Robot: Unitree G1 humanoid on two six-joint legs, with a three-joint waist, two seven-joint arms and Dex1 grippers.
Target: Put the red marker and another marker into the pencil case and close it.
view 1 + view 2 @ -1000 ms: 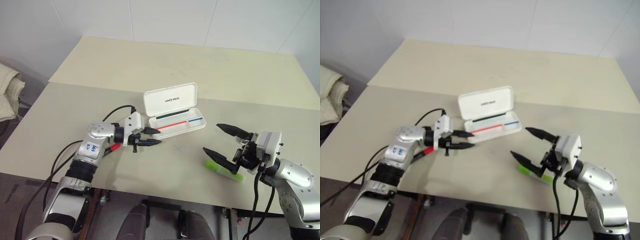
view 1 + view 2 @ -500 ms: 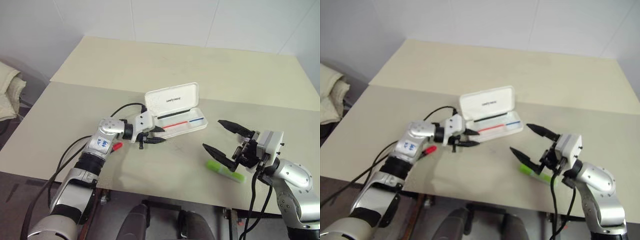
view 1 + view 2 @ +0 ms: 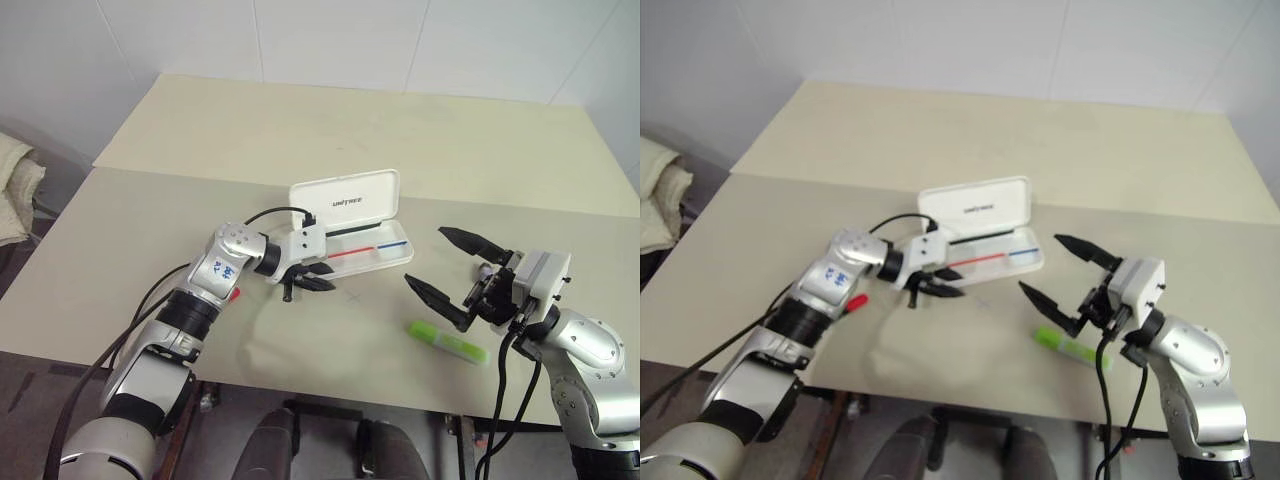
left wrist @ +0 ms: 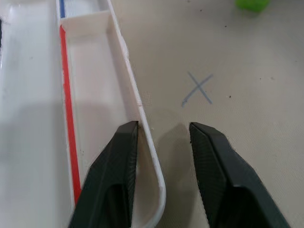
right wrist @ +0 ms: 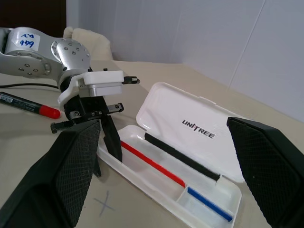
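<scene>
1. Markers lie apart on the beige table (image 3: 150, 230): the green highlighter (image 3: 447, 342) rests flat near the front edge on the robot's right, with nothing touching it.
2. Just above and beside the highlighter, the right gripper (image 3: 446, 263) hovers with its two black fingers spread wide and nothing between them.
3. Over on the robot's left, the red marker (image 3: 851, 303) lies on the table beside the left forearm, its red cap showing.
4. Near the middle, the left gripper (image 3: 311, 275) points down at the near left corner of the pencil case (image 3: 370, 250); its fingers stand a little apart, straddling the tray's front wall, one inside and one outside.
5. Farther back, the case's lid stands open, lettering facing forward, red and blue lines in the tray.
6. A small pen-drawn cross (image 4: 197, 89) marks the table just in front of the case.
</scene>
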